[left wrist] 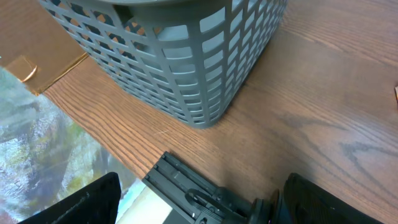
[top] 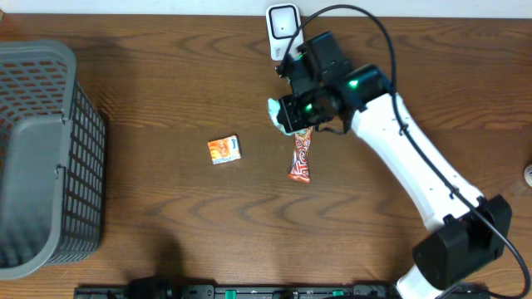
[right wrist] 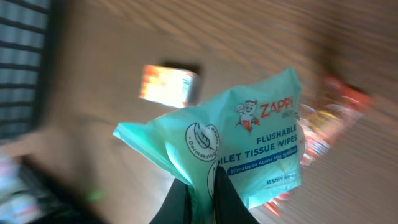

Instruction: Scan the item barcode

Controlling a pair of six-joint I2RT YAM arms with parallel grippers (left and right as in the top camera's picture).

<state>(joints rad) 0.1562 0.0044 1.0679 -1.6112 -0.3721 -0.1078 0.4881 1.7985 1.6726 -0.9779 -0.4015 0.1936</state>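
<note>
**Wipes packet pinched in the right gripper, just below the scanner**

Overhead: the white right arm reaches from the lower right corner up to the middle of the table [top: 166,216]. The right gripper [top: 287,116] holds a mint-green wipes packet [top: 277,112], which sticks out on its left side, near the white scanner [top: 283,25] at the far edge. A red-and-orange snack bar [top: 301,158] lies just below the gripper, and a small orange box [top: 224,149] lies to its left, apart from it. A grey basket [top: 41,158] stands at the left end. The left gripper cannot be made out here.

Left wrist: the left gripper [left wrist: 202,182] is spread wide with nothing between its dark fingers [left wrist: 87,199]. It looks over the table edge at a corner of the basket [left wrist: 186,62].

Right wrist: the two fingers [right wrist: 224,196] are pressed together on the lower edge of the wipes packet [right wrist: 249,137], its printed face towards the camera. Behind it, blurred, are the orange box [right wrist: 165,86], the snack bar [right wrist: 329,124] and the basket [right wrist: 22,62].
</note>
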